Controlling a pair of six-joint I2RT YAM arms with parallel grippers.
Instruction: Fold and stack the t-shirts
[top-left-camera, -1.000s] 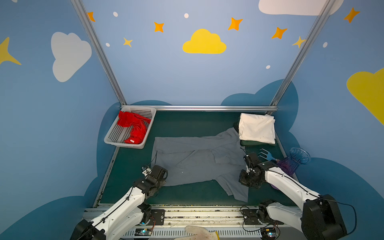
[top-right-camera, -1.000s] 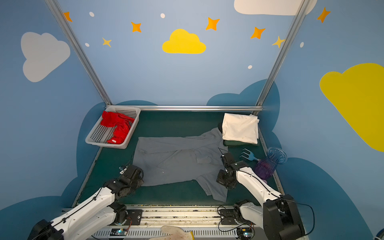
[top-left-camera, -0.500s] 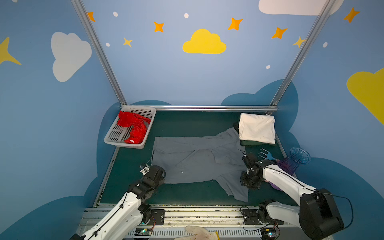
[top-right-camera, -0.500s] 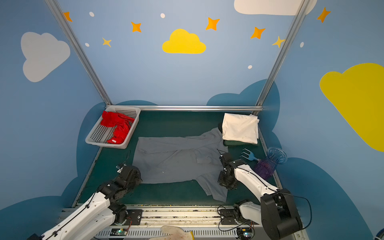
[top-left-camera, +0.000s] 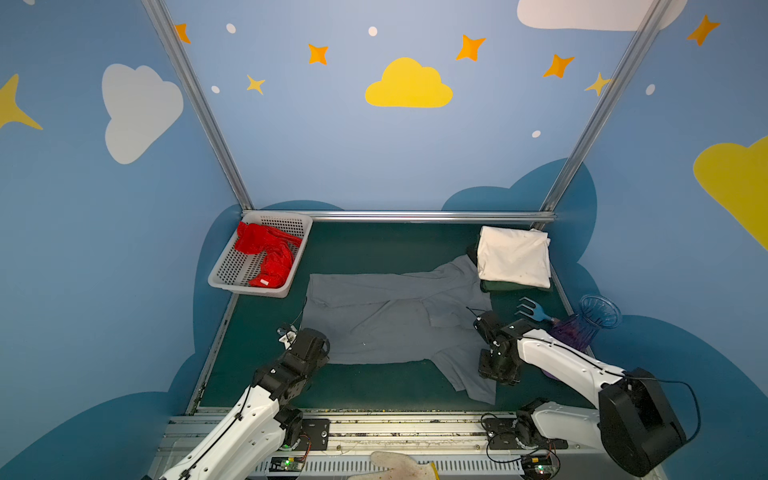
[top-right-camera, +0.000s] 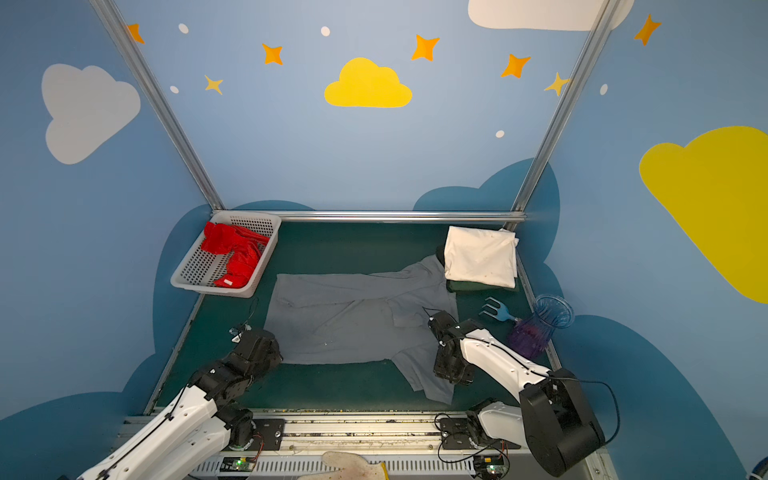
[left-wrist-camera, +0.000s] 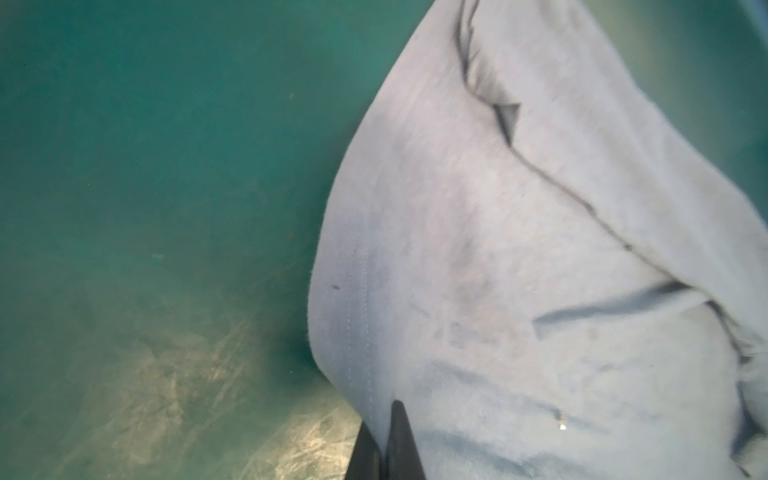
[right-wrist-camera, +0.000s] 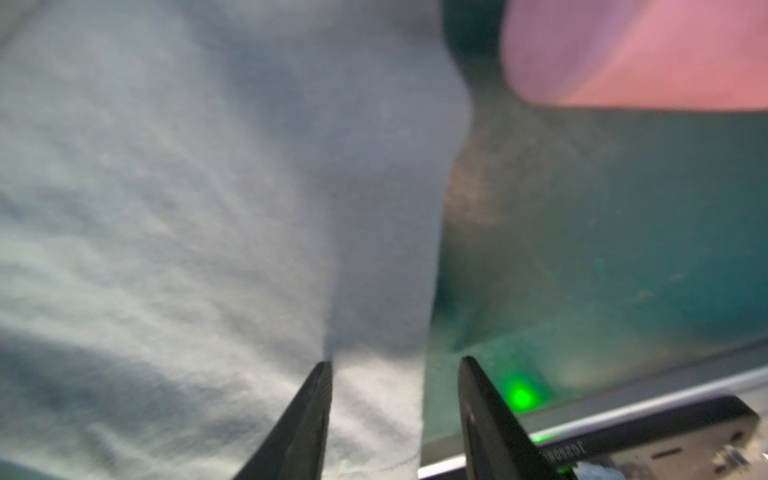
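left gripper (left-wrist-camera: 384, 422) is pinched tight on the hem of the grey shirt (left-wrist-camera: 498, 249); right gripper (right-wrist-camera: 395, 363) stands half open, the shirt's edge lying loose between its jaws.

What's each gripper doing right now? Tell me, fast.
Left gripper: closed, pinching the grey shirt at its edge.
Right gripper: open, jaws astride the shirt's edge, holding nothing.

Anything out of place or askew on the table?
Yes. A blue garden fork and a purple vase that looks tipped over sit at the table's right edge, unrelated to the shirts. The grey t-shirt lies skewed, with its far sleeve running up against the folded cream t-shirt.
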